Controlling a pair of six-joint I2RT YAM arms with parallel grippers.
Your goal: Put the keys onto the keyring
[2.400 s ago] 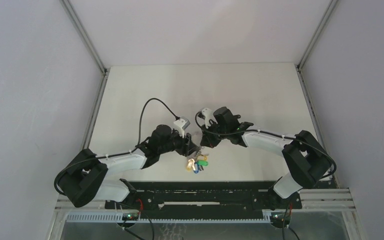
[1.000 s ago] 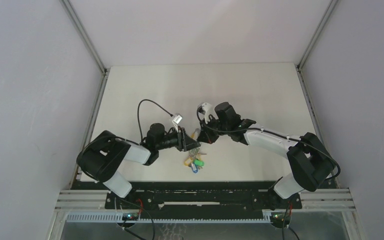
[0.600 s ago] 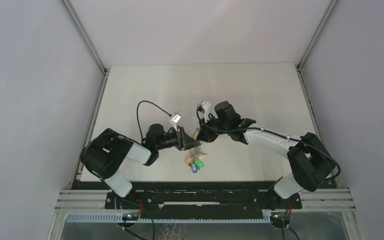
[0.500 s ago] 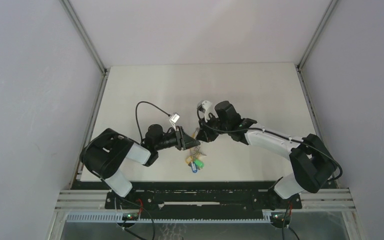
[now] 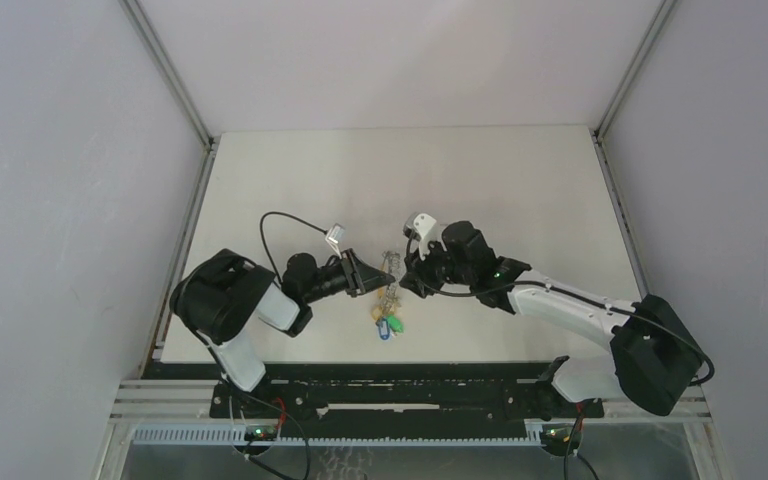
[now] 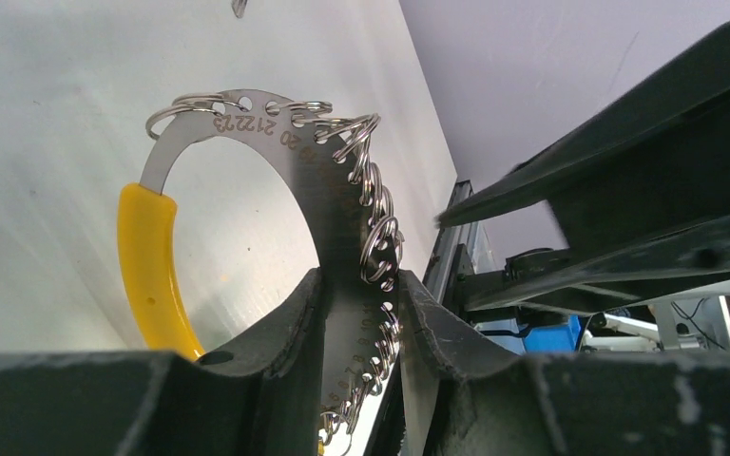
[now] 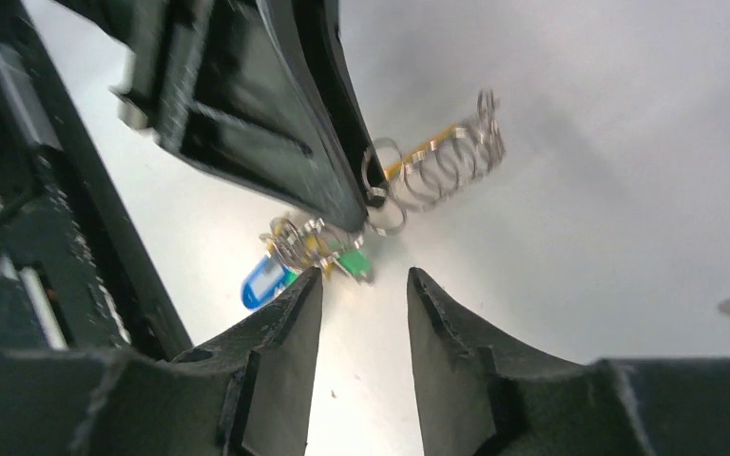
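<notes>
The left gripper is clenched on the keyring, which stands on edge over the table. The right gripper is released and empty, just beside the ring. The keys bunch at the ring's lower end; whether they rest on the table I cannot tell
</notes>
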